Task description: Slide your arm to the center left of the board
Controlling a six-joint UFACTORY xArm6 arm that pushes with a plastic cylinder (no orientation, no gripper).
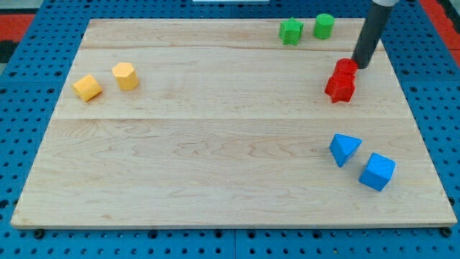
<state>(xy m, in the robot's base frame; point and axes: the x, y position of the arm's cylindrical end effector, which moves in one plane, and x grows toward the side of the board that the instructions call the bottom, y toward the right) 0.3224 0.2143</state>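
Observation:
My tip (361,66) is at the view's upper right, just right of and touching or nearly touching a red block (346,69). A second red block (339,88) sits right below the first. A green star-like block (291,31) and a green cylinder (323,26) stand near the top edge, left of the rod. A yellow cube (87,88) and a yellow hexagonal block (126,75) lie at the view's left. A blue triangular block (344,149) and a blue cube (377,171) lie at the lower right.
The wooden board (215,144) rests on a blue pegboard surface (21,144). The board's edges run close to the frame on all sides.

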